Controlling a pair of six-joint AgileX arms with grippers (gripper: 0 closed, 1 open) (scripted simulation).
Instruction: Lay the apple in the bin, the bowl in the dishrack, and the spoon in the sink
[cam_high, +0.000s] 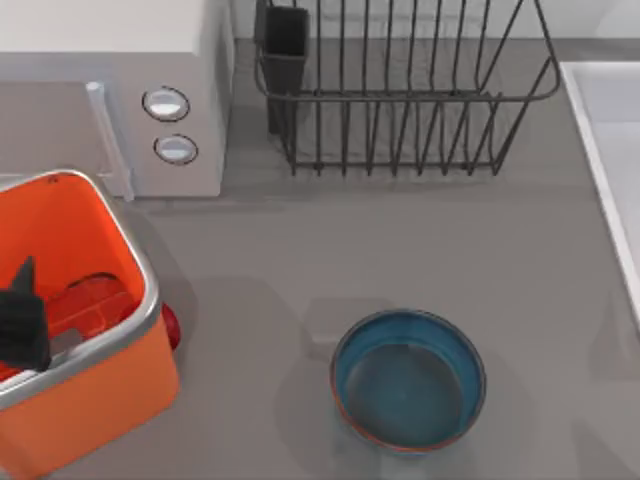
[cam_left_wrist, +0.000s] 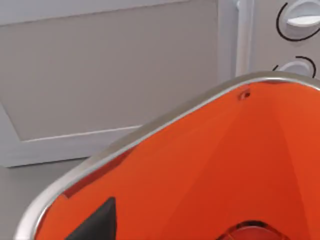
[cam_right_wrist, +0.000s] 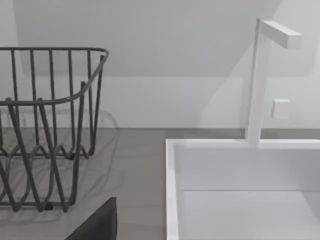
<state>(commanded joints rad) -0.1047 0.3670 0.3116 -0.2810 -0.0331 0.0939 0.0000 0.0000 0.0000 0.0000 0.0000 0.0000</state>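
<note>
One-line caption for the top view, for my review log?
Left claw inside the orange bin; blue bowl waits on the table, dishrack empty, a red object beside the bin.

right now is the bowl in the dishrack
No, the bowl sits on the bare table, well apart from the dishrack.

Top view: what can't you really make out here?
Red round thing, top view: mostly hidden behind the bin; what it is stays unclear.
Sink, top view: cut off by the right edge.
Left gripper, top view: cut off by the left edge, over the bin.
</note>
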